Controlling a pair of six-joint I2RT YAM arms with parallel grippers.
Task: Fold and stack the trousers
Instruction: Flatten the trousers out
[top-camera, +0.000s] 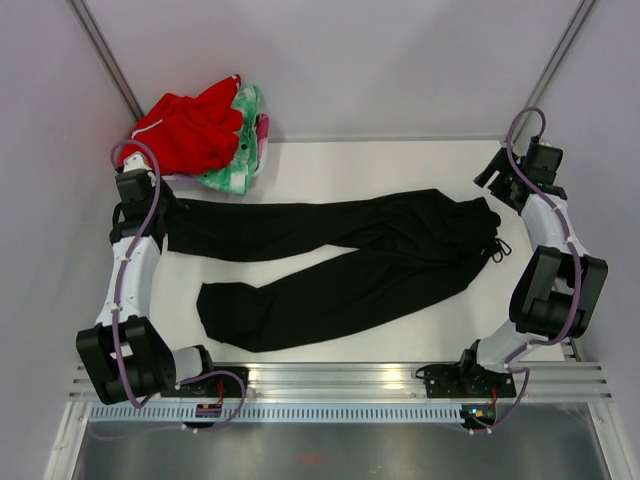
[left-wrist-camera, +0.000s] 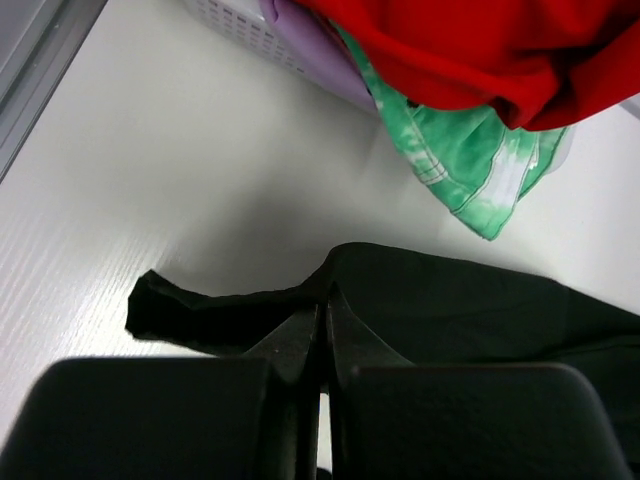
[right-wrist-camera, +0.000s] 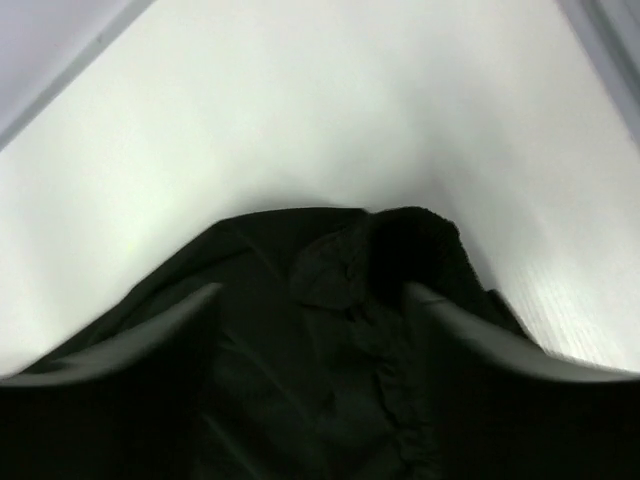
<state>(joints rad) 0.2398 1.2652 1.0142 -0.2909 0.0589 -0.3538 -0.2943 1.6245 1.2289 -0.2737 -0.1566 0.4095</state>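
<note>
The black trousers (top-camera: 350, 260) lie spread across the table, waist at the right and two legs reaching left. My left gripper (top-camera: 163, 213) is at the end of the upper leg. In the left wrist view it (left-wrist-camera: 325, 312) is shut, and the leg's fabric (left-wrist-camera: 450, 310) rises in a peak to its tips. My right gripper (top-camera: 493, 182) hangs over the waist's far corner. In the right wrist view it (right-wrist-camera: 312, 295) is open, with the gathered waist (right-wrist-camera: 350, 330) between and below the fingers (right-wrist-camera: 450, 325). The drawstring (top-camera: 497, 248) lies at the waist's right edge.
A red garment (top-camera: 190, 130) and a green-and-pink cloth (top-camera: 245, 150) are heaped at the back left, hanging over a white basket (left-wrist-camera: 245, 35). Side walls stand close to both arms. A metal rail (top-camera: 340, 385) runs along the near edge.
</note>
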